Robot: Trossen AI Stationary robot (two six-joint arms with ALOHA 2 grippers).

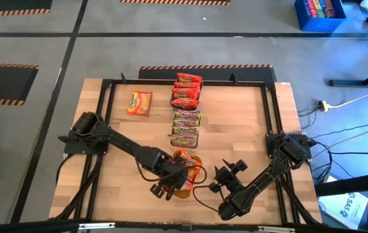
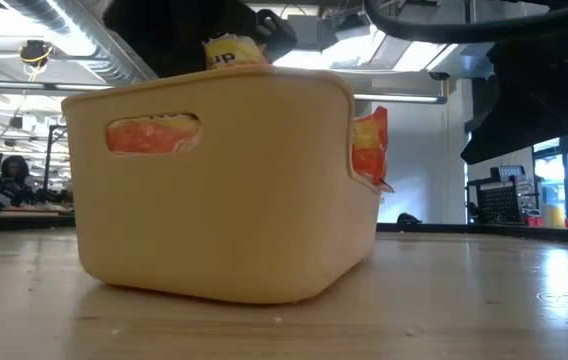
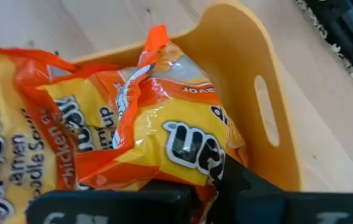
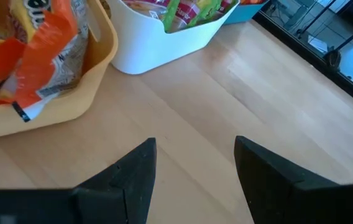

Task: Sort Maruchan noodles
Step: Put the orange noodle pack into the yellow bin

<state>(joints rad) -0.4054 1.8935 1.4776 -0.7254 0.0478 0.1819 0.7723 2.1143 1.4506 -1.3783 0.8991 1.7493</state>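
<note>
My left gripper (image 1: 179, 176) hangs over the orange-yellow tray (image 3: 270, 106), shut on an orange-yellow noodle packet (image 3: 183, 137). In the low view that packet (image 2: 232, 50) shows above the tray's rim. A second orange-yellow packet (image 3: 15, 143) lies in the tray beside it, and one corner (image 2: 369, 145) juts past the tray's cut-out side. My right gripper (image 4: 195, 162) stands open over bare wood just right of the tray, touching nothing. One orange-yellow packet (image 1: 140, 102) lies flat on the table at the far left. My left gripper pinches the orange-yellow packet's crinkled edge (image 3: 192, 171) between its two fingers, coming steeply from above. The packet sits tilted, its far end down inside the tray; whether it rests on the packet below, I cannot tell.
A white tray (image 4: 158, 46) with green-and-red packets (image 1: 186, 128) stands just behind the orange-yellow tray. Red packets (image 1: 187, 89) lie in a row beyond it, near the far edge. A black frame (image 1: 106, 97) borders the table. Bare wood lies to the right.
</note>
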